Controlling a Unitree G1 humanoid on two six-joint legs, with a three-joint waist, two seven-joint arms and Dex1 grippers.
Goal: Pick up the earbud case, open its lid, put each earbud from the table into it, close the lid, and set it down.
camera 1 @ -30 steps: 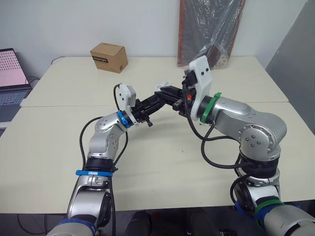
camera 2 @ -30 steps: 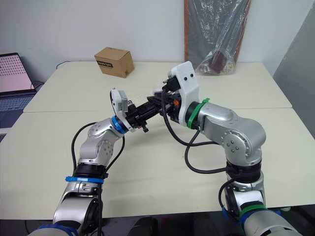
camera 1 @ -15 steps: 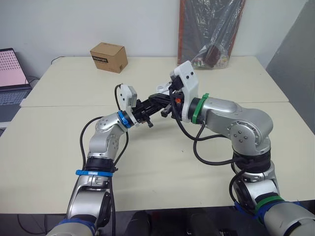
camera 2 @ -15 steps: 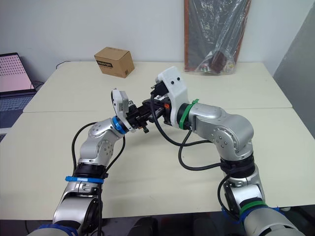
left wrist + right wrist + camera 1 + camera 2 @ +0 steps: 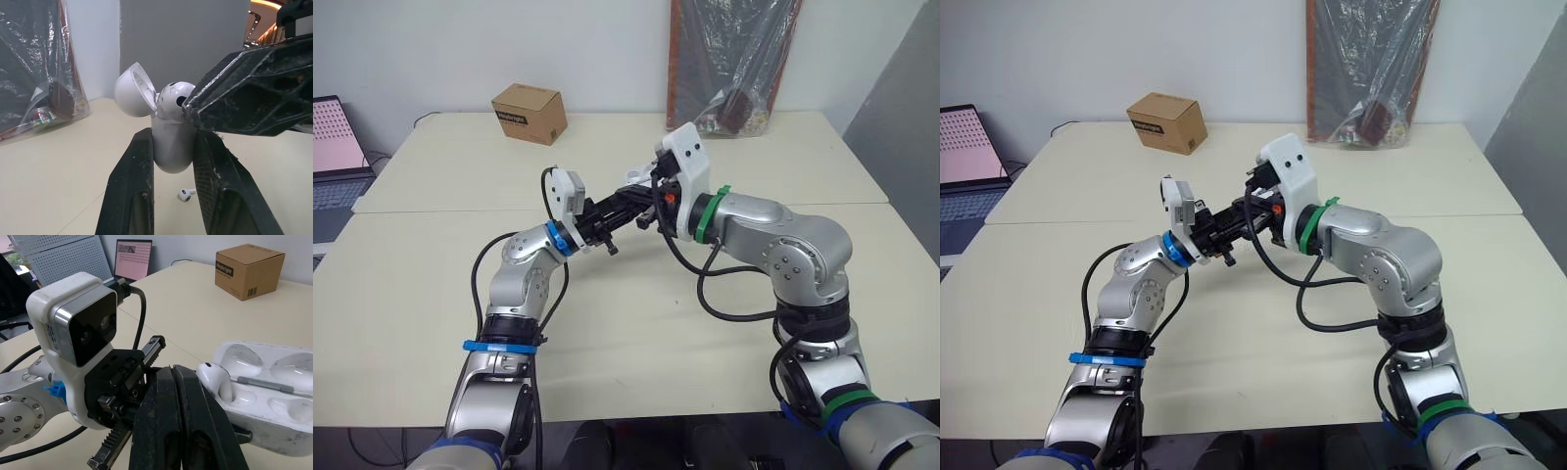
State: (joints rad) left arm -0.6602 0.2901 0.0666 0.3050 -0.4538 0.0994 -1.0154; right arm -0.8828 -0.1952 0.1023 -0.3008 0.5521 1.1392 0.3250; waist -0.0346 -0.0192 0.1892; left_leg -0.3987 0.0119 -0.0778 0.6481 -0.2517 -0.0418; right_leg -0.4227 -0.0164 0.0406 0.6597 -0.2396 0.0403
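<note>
My left gripper is shut on the white earbud case, held above the table with its lid swung open. My right gripper is shut empty beside a white earbud, whose head rests in one slot of the case; its black fingers press against the case's top. A second earbud lies on the table below the case. In the left eye view both grippers meet over the table's middle, the right gripper coming from the right.
A cardboard box stands at the back left of the table. A plastic-wrapped dark board leans against the wall at the back right. A laptop sits at the far left.
My right arm swung down and to the left, bringing its gripper and the earbud onto the open case. The left arm and case stayed put.
</note>
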